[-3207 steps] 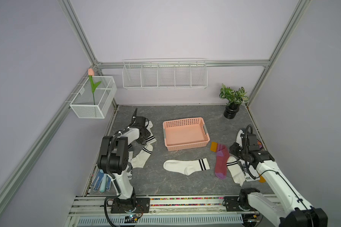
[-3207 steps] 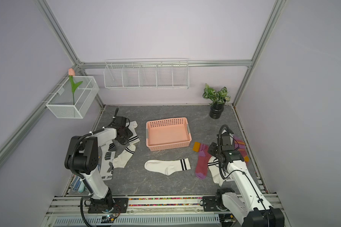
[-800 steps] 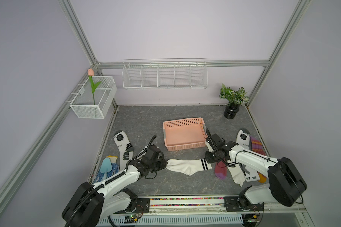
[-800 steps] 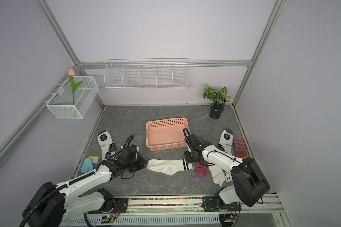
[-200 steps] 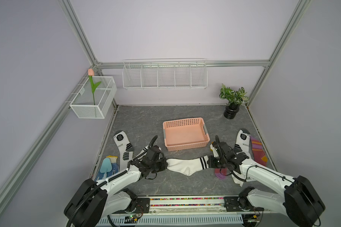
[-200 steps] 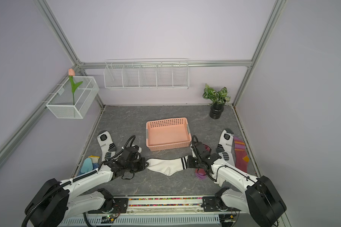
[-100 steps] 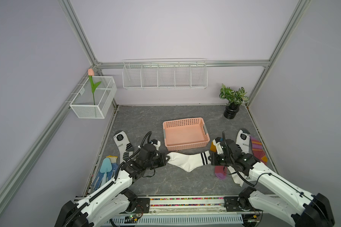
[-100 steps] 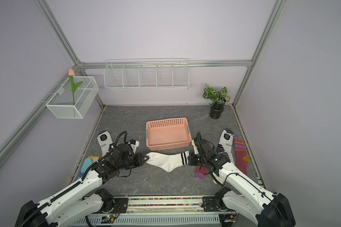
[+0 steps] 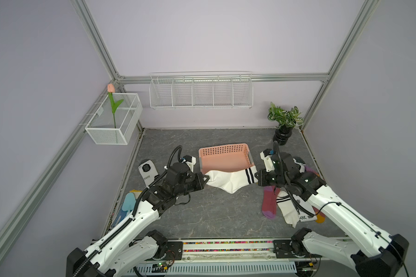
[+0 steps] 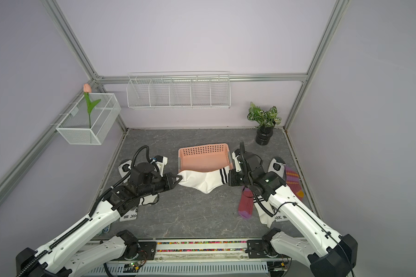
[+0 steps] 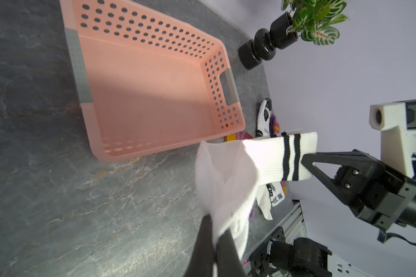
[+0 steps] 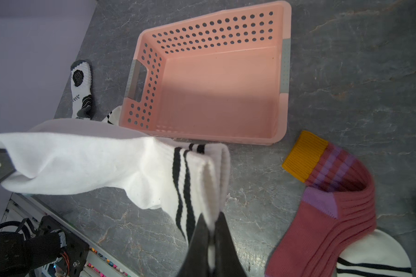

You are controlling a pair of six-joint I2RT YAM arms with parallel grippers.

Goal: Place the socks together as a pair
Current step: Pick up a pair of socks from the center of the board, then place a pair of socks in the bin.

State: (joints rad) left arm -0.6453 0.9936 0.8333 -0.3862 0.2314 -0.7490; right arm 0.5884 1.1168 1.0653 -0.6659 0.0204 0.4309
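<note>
The left gripper [image 9: 205, 178] is clamped on the toe ends of two white striped socks laid together, and the right gripper [image 9: 256, 178] is clamped on their black-striped cuffs, where the right wrist view shows two layers of fabric [image 12: 211, 172]. The socks hang stretched between them and sag at the heels, just in front of the near wall of the pink basket [image 9: 223, 146] at the middle of the table [image 9: 202, 215]. A maroon sock [image 9: 269, 203] lies toward the table's right edge under the right arm. A sports sock [image 9: 147, 170] lies near the left edge.
</note>
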